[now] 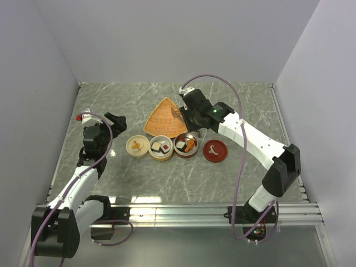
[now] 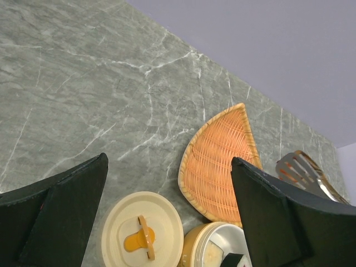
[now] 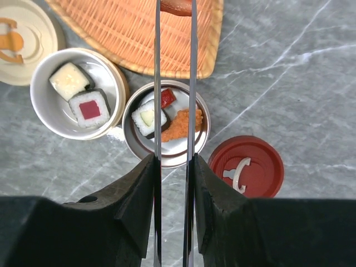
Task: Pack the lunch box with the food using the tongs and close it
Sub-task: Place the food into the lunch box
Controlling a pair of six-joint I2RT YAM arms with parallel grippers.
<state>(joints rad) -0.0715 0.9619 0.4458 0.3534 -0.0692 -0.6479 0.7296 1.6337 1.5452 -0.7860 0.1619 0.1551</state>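
My right gripper (image 3: 173, 161) is shut on the grey tongs (image 3: 157, 83), whose two arms reach out over the woven basket (image 3: 133, 33). Between the tong tips sits a red food piece (image 3: 177, 5), cut off by the frame's top edge. The cream bowl (image 3: 41, 108) holds two rolls (image 3: 89, 108). The metal bowl (image 3: 136, 147) holds a roll (image 3: 147, 118), a red bit (image 3: 168, 98) and an orange piece (image 3: 179, 125). My left gripper (image 2: 169, 161) hangs open and empty to the left of the cream lid (image 2: 142, 236) and the basket (image 2: 219, 161).
A red lid (image 3: 245, 167) with a white handle lies right of the metal bowl. In the top view the lids and bowls form a row in front of the basket (image 1: 166, 118). The left arm (image 1: 94, 144) stands left of that row. Walls enclose the marble table (image 1: 167, 183).
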